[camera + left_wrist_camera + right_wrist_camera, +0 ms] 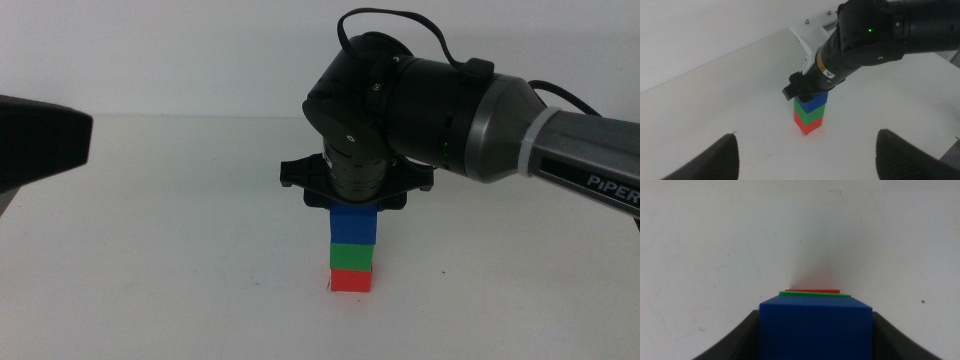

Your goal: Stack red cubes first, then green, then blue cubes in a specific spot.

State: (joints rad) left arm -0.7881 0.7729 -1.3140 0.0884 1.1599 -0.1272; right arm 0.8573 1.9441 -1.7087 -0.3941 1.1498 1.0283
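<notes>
The red cube [351,281] sits on the white table with the green cube [353,256] on it and the blue cube [354,225] on top, a straight stack. My right gripper [355,207] comes down from above and is shut on the blue cube [815,330], with a jaw against each side. The green cube [815,295] and the red cube [812,291] show as thin edges below it. The stack also shows in the left wrist view [809,117]. My left gripper [806,142] is open and empty, well back from the stack. Thin dark marks show beside the foot of the stack.
The left arm's dark body [40,140] waits at the picture's left edge. The right arm [500,120] reaches in over the table's right half. A small black mark [835,192] and a dark speck [923,301] lie on the white table [180,260].
</notes>
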